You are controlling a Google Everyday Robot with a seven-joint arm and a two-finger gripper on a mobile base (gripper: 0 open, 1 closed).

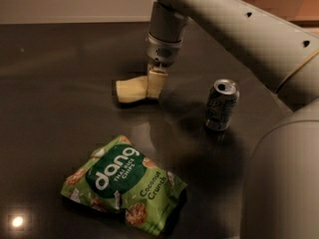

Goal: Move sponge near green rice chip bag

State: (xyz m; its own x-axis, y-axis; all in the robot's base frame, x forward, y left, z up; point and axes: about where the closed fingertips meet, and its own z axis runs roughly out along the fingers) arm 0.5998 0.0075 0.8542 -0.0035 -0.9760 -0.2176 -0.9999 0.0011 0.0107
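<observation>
The pale yellow sponge [129, 90] is at the middle of the dark table, its right end between the cream fingers of my gripper [155, 86]. The gripper comes straight down from above and is shut on that end; the rest of the sponge sticks out to the left, just above the table. The green rice chip bag [122, 183], light green with a dark "dang" oval, lies flat nearer the camera, below and slightly left of the sponge, with a clear gap between them.
A silver drink can [221, 105] stands upright to the right of the gripper. My arm [239, 29] crosses the upper right, and the robot's body [284, 183] fills the lower right. The dark table [50, 83] is glossy, with a light reflection at the lower left.
</observation>
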